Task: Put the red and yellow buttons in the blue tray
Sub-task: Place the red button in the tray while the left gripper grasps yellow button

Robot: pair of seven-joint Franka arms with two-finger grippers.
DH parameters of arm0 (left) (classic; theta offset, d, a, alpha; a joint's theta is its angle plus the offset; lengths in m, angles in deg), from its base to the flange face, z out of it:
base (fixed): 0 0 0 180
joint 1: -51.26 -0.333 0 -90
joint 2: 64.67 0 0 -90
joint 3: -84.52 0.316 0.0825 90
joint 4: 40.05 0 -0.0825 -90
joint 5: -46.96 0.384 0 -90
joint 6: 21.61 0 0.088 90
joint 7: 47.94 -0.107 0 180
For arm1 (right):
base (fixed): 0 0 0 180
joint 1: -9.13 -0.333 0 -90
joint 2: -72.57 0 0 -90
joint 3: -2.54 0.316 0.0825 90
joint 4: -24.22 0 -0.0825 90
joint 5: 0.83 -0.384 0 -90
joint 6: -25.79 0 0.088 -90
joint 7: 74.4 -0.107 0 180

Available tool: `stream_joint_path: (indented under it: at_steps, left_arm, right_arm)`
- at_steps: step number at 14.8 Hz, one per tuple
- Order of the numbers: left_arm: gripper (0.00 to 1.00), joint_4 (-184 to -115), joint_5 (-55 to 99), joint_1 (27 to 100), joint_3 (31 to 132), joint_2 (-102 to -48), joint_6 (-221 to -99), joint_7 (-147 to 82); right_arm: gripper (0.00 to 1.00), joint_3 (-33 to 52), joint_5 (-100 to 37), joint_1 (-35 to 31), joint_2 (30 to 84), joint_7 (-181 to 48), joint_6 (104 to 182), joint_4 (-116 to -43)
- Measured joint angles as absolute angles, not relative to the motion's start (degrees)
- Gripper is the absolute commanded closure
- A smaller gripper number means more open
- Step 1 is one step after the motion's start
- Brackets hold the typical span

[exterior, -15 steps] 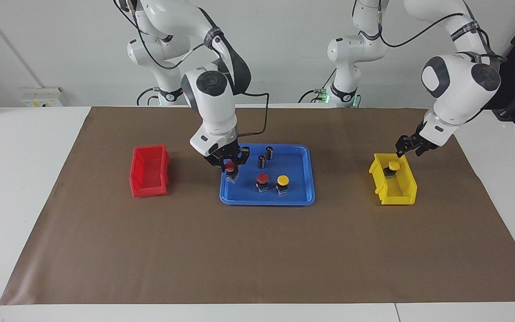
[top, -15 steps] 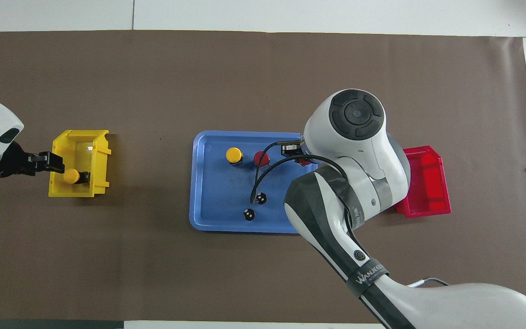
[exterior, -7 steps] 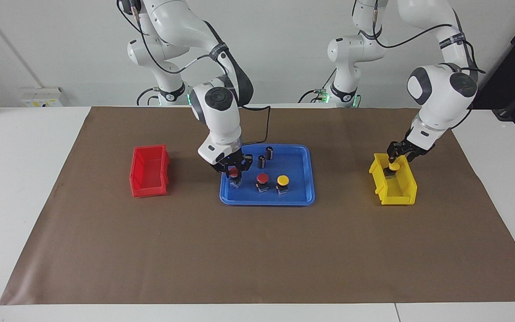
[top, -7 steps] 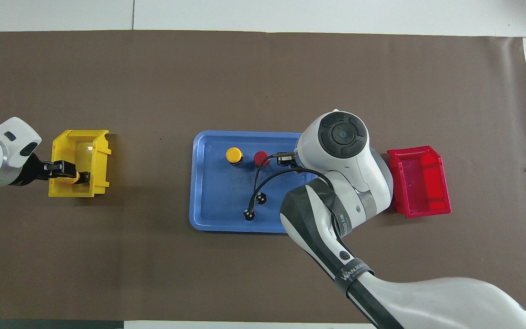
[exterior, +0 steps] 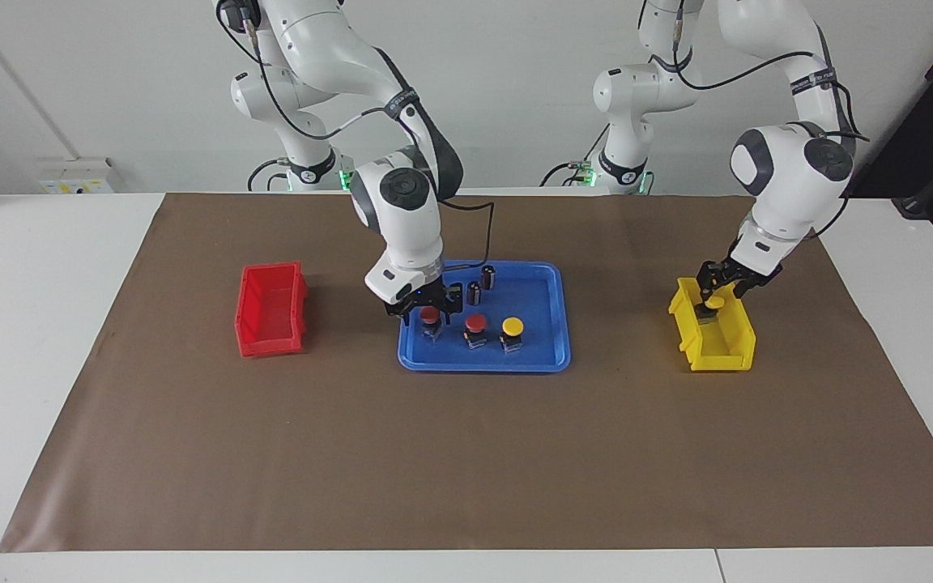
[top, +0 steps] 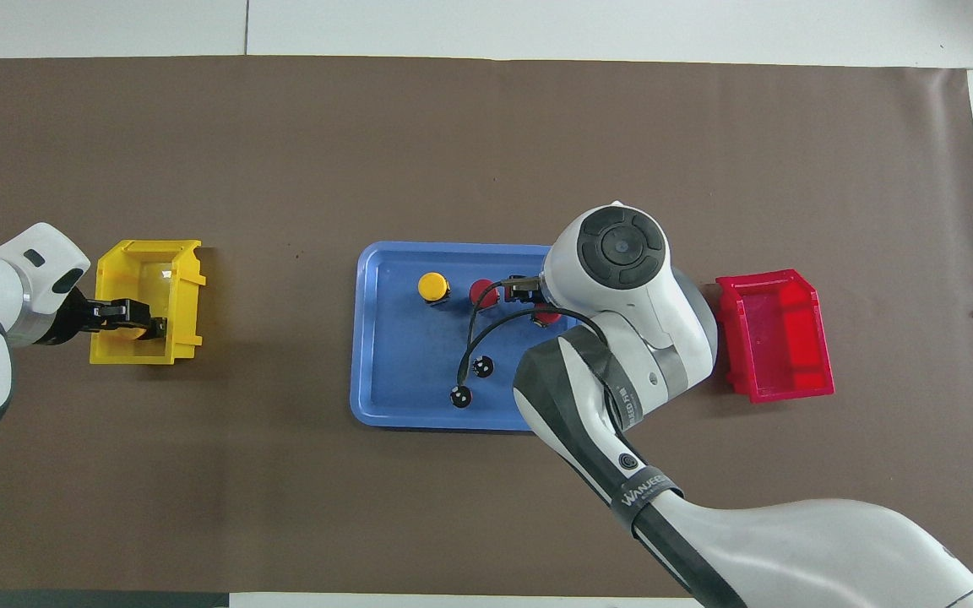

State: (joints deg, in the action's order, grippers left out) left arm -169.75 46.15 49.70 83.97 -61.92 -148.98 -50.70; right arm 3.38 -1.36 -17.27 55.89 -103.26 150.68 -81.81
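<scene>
Blue tray (exterior: 551,356): mid-tabletop, holding two red buttons (exterior: 475,324) and one yellow button (exterior: 513,326).
Right gripper (exterior: 428,310): jaws spread around the red button nearest the red bin (exterior: 270,312).
Left gripper (exterior: 716,291): in the yellow bin (exterior: 730,348), jaws around a yellow button; grip unclear.

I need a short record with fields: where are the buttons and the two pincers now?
tray: wide shallow blue plastic tray, holding three buttons and two dark cylinders
red-capped buttons: both in the tray
yellow-capped buttons: one in the tray, one in the small yellow plastic bin
right pincer: over the tray, at one red-capped button
left pincer: in the yellow bin, at its button
not yet done: one yellow-capped button
</scene>
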Motion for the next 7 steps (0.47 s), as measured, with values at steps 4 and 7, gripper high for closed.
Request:
stream_joint_path:
  at_steps: [4,7]
  left_arm:
    - [0.29,-169.8,46.2,50.0,83.9,-62.3,-149.9,-50.6]
    - [0.29,-170.0,46.2,50.3,83.7,-62.9,-151.3,-50.3]
  right_arm:
    - [0.00,3.0,-1.1,-9.7,59.4,-103.1,134.9,-69.3]
    - [0.00,2.9,-1.0,-3.3,63.7,-98.3,126.1,-65.1]
